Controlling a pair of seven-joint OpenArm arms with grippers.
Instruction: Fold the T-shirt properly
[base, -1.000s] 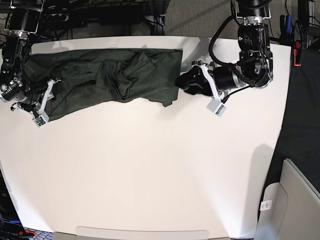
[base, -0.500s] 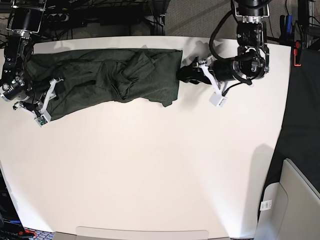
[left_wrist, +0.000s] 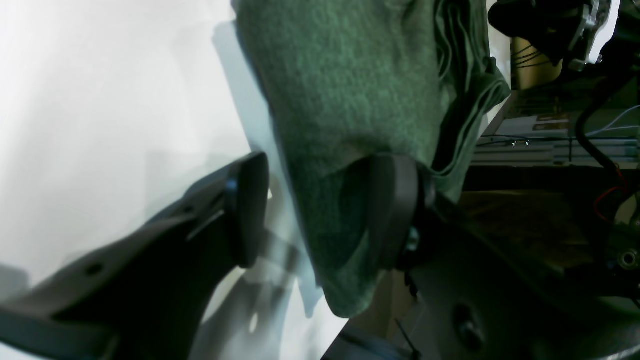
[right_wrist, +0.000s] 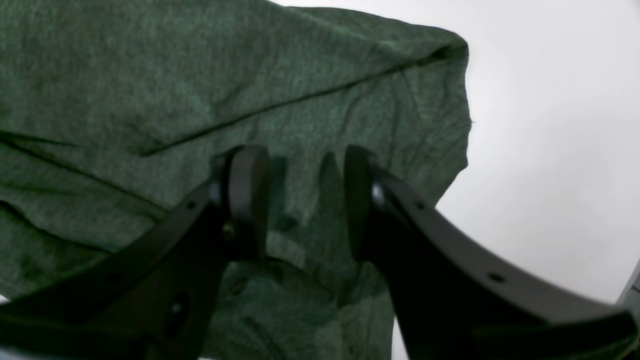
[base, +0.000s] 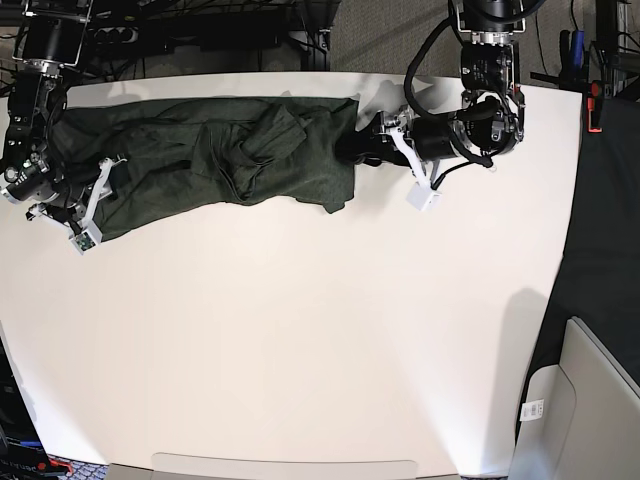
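Over the left wrist view: my left gripper (left_wrist: 320, 210) stands spread, T-shirt (left_wrist: 345, 100) edge between the fingers, far finger (left_wrist: 395, 210) touching cloth. Best to seat deeper before pinching.

Right wrist view: right gripper (right_wrist: 305, 200) spread over fabric, holding nothing.

Base view: shirt bunched along the table (base: 300, 330) far edge; both arms low at its ends.

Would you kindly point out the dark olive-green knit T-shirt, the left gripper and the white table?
dark olive-green knit T-shirt (base: 180, 165), base view, flat middle fabric.
left gripper (left_wrist: 320, 210), left wrist view, between fingertips.
white table (base: 320, 340), base view, bare top.
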